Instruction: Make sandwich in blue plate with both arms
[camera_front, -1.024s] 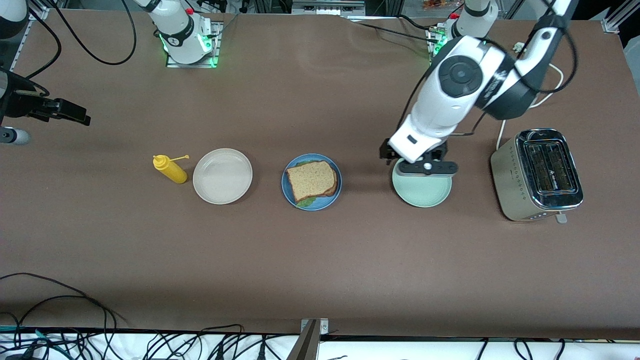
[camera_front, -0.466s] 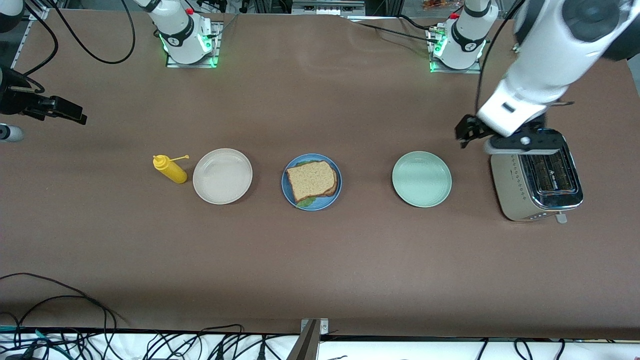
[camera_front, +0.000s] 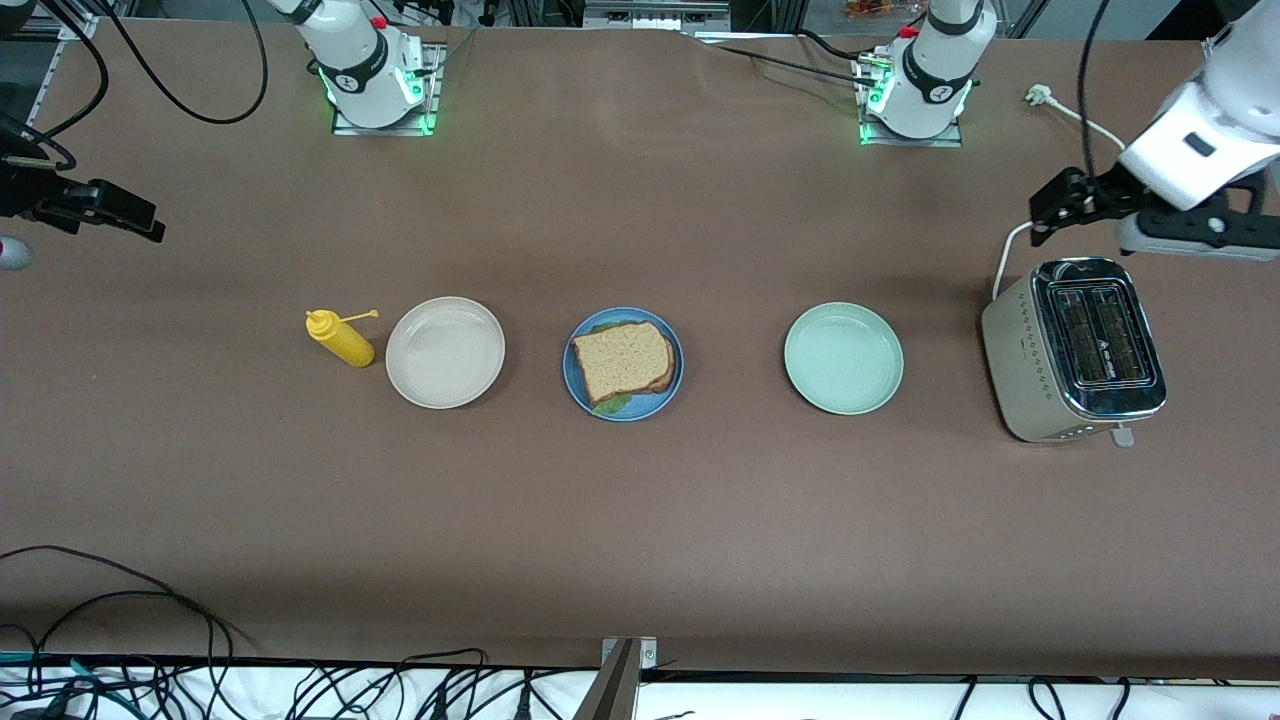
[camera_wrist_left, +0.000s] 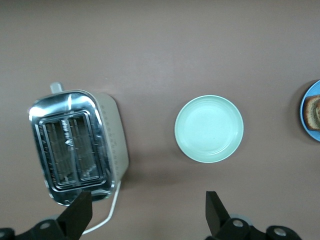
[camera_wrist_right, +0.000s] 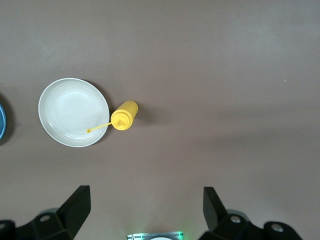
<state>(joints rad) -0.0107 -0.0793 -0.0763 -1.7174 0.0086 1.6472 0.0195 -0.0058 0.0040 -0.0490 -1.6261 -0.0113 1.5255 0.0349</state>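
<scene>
Brown table (camera_front: 640, 520) bears the sandwich (camera_front: 622, 362); left gripper (camera_wrist_left: 147, 212) and right gripper (camera_wrist_right: 146, 205) hang spread

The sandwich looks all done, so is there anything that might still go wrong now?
Maybe. The top square slice of brown toast sits a bit crooked over the ruffled green lettuce on the round blue plate, so a bump might slide it off. The left claw hangs open above the shiny silver toaster and its white cord, which a low swing might snag.
</scene>
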